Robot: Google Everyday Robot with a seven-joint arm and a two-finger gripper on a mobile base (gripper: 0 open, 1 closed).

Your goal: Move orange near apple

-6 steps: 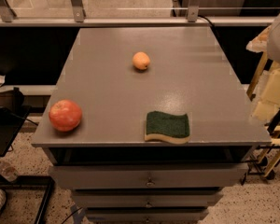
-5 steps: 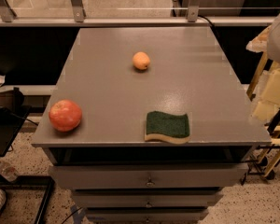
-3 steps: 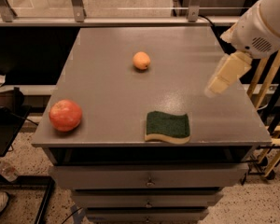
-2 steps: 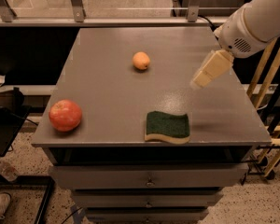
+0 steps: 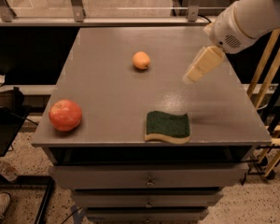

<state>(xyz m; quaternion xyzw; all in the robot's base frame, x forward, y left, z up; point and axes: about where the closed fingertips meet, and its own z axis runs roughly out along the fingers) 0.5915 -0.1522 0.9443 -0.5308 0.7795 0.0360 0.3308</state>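
Note:
The orange (image 5: 141,60), small, round and pale yellow-orange, lies on the grey table top (image 5: 112,97) toward the back middle. The apple (image 5: 65,115), large, shiny and red-orange, sits near the front left corner. My gripper (image 5: 194,73) hangs above the right part of the table, to the right of the orange and a hand's width from it, at the end of the white arm (image 5: 249,13) that comes in from the upper right. It holds nothing.
A green sponge (image 5: 167,126) with a yellow underside lies near the front edge, right of middle. The table is a drawer cabinet (image 5: 149,181). A glass rail runs behind it. Wooden slats stand at the right.
The arm has swung in from the right edge over the table, and the gripper has moved left toward the orange. The fruits and the sponge have not moved.

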